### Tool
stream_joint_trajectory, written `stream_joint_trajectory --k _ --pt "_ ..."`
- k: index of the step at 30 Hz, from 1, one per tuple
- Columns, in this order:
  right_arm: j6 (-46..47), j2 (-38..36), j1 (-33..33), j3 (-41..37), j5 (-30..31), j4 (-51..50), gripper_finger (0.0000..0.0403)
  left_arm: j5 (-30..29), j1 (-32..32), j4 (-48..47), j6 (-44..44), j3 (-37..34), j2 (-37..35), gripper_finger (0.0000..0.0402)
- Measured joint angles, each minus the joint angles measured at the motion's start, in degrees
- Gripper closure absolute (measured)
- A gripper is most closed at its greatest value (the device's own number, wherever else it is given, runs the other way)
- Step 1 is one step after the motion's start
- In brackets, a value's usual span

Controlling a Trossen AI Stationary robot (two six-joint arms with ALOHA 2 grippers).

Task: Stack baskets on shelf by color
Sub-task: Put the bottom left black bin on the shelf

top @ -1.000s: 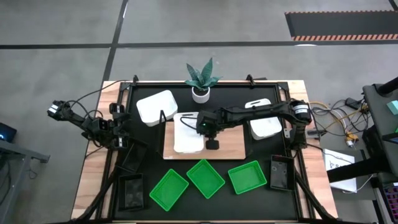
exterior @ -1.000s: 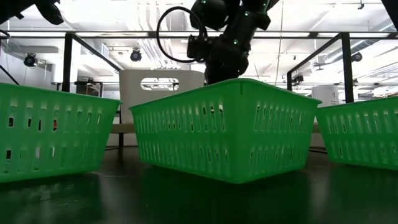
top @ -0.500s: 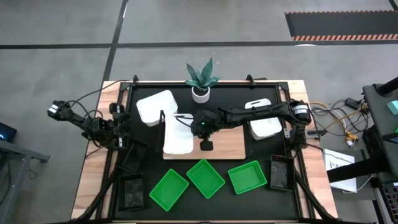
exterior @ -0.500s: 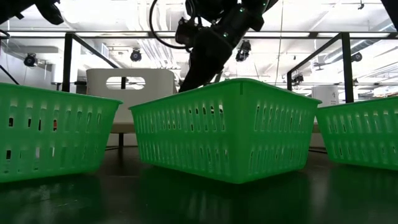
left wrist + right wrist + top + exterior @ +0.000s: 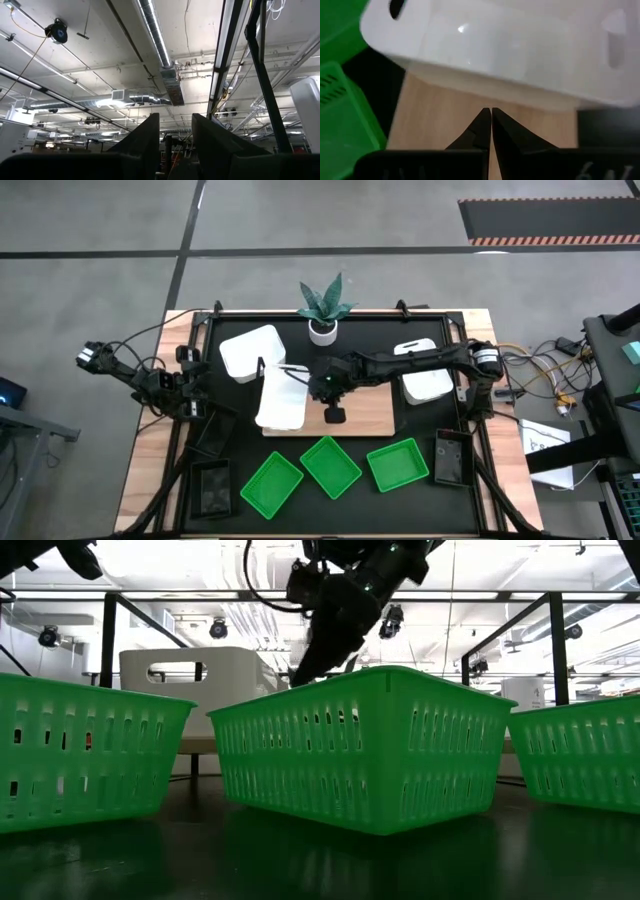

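Black right pincer (image 5: 487, 116): clenched, tips pressed together, grasping nothing; hung low over the bare wood, just beside the wall of one white basket.
Nearest white basket (image 5: 282, 400): sat askew at the shelf's left end, overhanging onto the dark mat; contact with the tips could not be told.
Shelf (image 5: 365, 416): light wood at mid-counter, carried only that one basket; the rest lay bare.
Other white baskets (image 5: 251, 352): one lay on the mat behind the shelf to the left; more at the right (image 5: 425, 385), apart from the shelf.
Green baskets (image 5: 331, 466): three in a row on the mat in front of the shelf, none stacked.
Black baskets (image 5: 212, 488): two at the front left, one at the front right (image 5: 451, 456), all off the shelf.
Left pincer (image 5: 176, 136): released, empty, pointed at the ceiling; waited at the counter's left edge.
Step in hand: judged early; seemed to be nudging the first white basket into its place with shut tips, not lifting it.
Next move: likely called for squaring the basket fully onto the wood, then opening to fetch a second white one.
Hidden: basket's far rim cut off in the right wrist view; from table height, green walls screened the shelf top and the right pincer's tips.
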Motion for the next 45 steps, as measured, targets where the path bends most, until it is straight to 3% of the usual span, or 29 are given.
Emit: stream_joint_trajectory --k 5,13,19,24,29,39,45 --pt "0.7 -4.9 2.5 -1.4 6.0 -6.6 0.0394 0.0 0.0 0.0 -0.1 0.0 0.6 0.0302" --pt "5.9 -17.3 9.1 -13.5 8.3 -1.2 0.0394 0.0 0.0 0.0 -0.6 0.7 1.7 0.0302" --pt "6.8 -28.0 16.5 -30.1 16.9 16.6 0.0394 0.0 0.0 0.1 -1.8 2.1 4.4 0.0302" --pt "2.4 -34.8 19.2 -42.4 17.9 34.1 0.0394 0.5 0.0 0.1 -2.2 3.9 7.5 0.0302" --pt "0.2 -41.2 19.2 -50.2 18.1 40.3 0.0394 3.9 0.0 0.1 -3.7 6.9 11.0 0.0302" --pt "-6.7 -54.2 19.2 -54.2 18.2 41.5 0.0394 4.3 0.0 0.1 -13.0 15.6 21.9 0.0302" --pt "-7.0 -59.2 19.2 -54.7 17.8 36.8 0.0394 4.3 -1.8 -2.2 -21.6 21.8 27.4 0.0302"
